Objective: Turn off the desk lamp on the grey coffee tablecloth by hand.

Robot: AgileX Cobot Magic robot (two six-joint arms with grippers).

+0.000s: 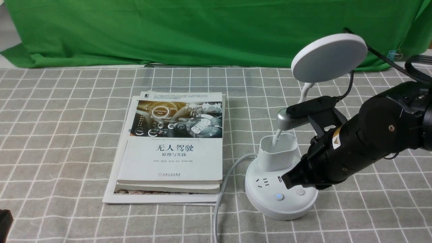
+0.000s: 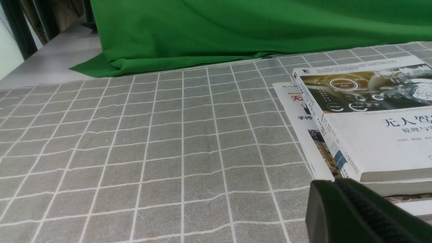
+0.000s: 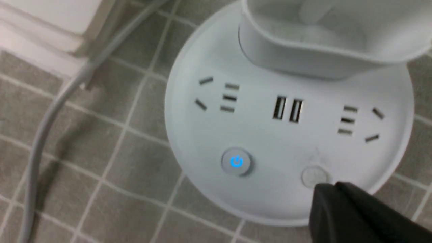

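Observation:
The white desk lamp stands on the grey coffee tablecloth (image 1: pixel 67 135) at the right, its disc head (image 1: pixel 329 57) raised on a bent neck above the pen cup (image 1: pixel 277 152). Its round base (image 1: pixel 266 202) carries a blue-lit power button (image 1: pixel 278 196) and a plain button (image 1: pixel 300 192). The hand, my black right arm end with a yellow sticker (image 1: pixel 336 141), reaches down over the base. My right gripper (image 1: pixel 287 181) is shut and holds nothing. In the right wrist view its tips (image 3: pixel 329 186) sit at the edge of the plain button (image 3: pixel 311 175), beside the lit button (image 3: pixel 236 162). My left gripper (image 2: pixel 334 184) is shut, well above the cloth (image 2: pixel 135 152).
A stack of books (image 1: pixel 172 148) lies left of the lamp, and it shows close by the left gripper (image 2: pixel 371 128). The lamp's grey cable (image 1: pixel 222 189) runs from the base toward the front edge. A green backdrop (image 1: pixel 202 30) hangs behind.

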